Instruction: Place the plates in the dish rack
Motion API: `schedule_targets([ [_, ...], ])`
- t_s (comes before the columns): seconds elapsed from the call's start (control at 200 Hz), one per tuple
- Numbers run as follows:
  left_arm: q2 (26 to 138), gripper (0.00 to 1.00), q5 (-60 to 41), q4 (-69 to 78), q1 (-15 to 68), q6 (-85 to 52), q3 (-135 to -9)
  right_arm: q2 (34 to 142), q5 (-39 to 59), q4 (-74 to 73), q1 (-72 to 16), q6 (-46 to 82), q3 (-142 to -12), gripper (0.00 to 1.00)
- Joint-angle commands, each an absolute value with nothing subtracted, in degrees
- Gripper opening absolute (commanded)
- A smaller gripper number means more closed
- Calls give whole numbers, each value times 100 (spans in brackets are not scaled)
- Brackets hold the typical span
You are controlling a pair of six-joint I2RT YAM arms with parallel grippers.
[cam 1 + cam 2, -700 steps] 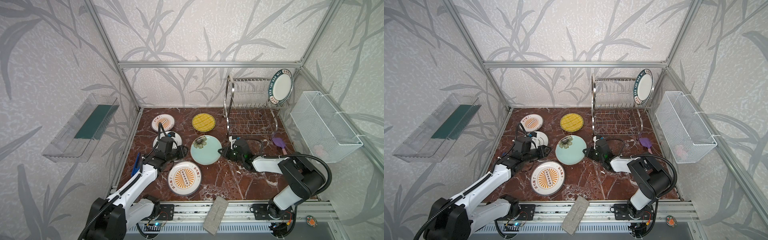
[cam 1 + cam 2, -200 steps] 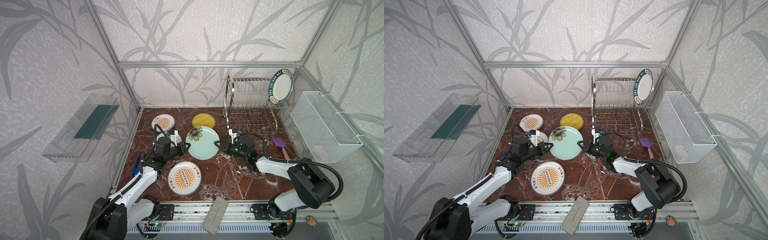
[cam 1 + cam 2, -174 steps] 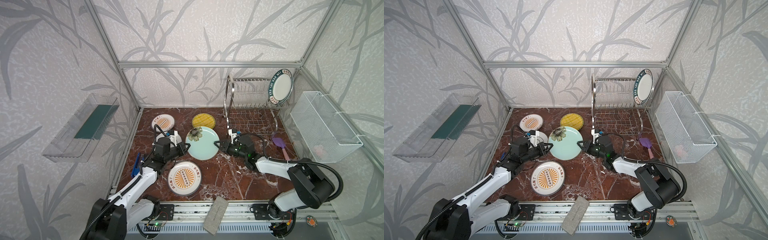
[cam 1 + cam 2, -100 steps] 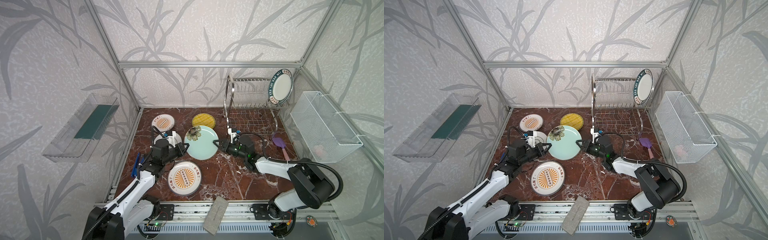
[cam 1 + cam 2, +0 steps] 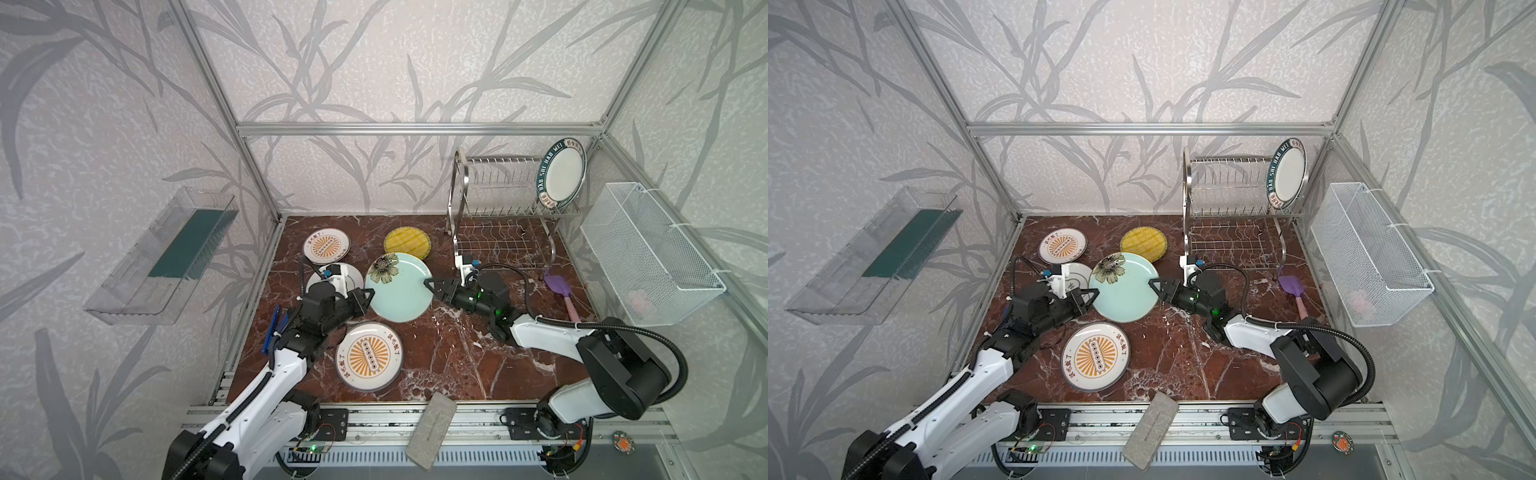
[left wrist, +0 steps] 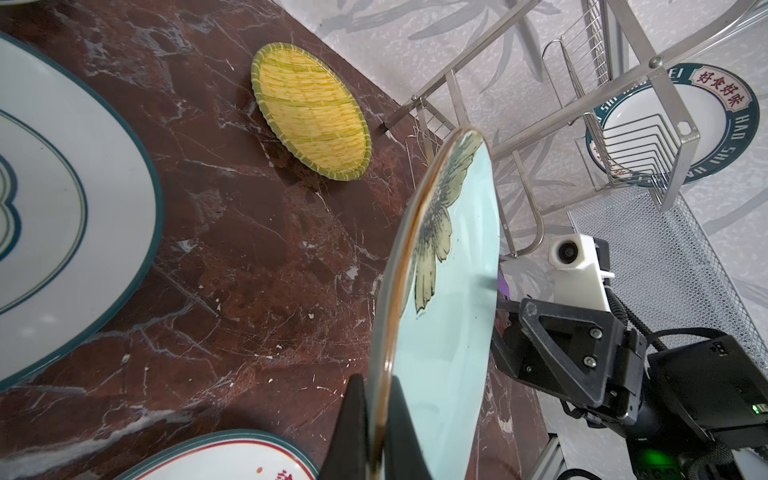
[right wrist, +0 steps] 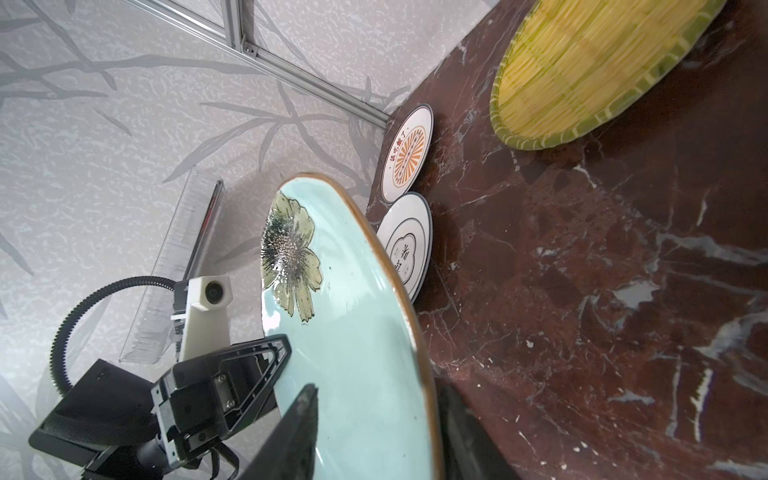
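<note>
Left wrist view: the left gripper is pinched tight on the brown-edged rim of the mint plate, one finger on each face. The plate, glazed with a dark-centred flower, stands nearly edge-on to this camera and is lifted clear of the marble table.

In the right wrist view the right gripper straddles the opposite rim of the mint plate with its jaws spread apart and a gap on the plate's upper face, so it is not clamping.

In both top views the mint plate sits in front of the dish rack and to the left of its arched left end loop, with a gripper at each side.

A teal-rimmed plate stands upright in the rack's upper tier at its right end. Its band reads "HAO SHI HAO WEI", with red characters 好食好味 in a white panel.

All further left of the rack, on the table:
- a yellow plate, nearest the rack;
- a small sunburst plate and a large sunburst plate, both with red Chinese characters too small to read surely;
- a ringed white plate with dark characters in its centre.
</note>
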State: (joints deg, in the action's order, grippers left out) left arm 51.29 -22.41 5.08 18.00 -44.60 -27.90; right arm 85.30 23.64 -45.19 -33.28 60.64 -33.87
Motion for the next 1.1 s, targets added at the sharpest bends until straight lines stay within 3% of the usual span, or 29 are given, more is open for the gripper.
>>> schedule_targets([
  [0.0,4949,0,-2171,1042,1806,-4494,-2813,8306,2287,-4803,-3333,6005,-3405,50],
  [1.095,5189,0,-2795,2632,1800,-5236,-2525,9033,2515,-5640,-3345,6407,-3470,50],
])
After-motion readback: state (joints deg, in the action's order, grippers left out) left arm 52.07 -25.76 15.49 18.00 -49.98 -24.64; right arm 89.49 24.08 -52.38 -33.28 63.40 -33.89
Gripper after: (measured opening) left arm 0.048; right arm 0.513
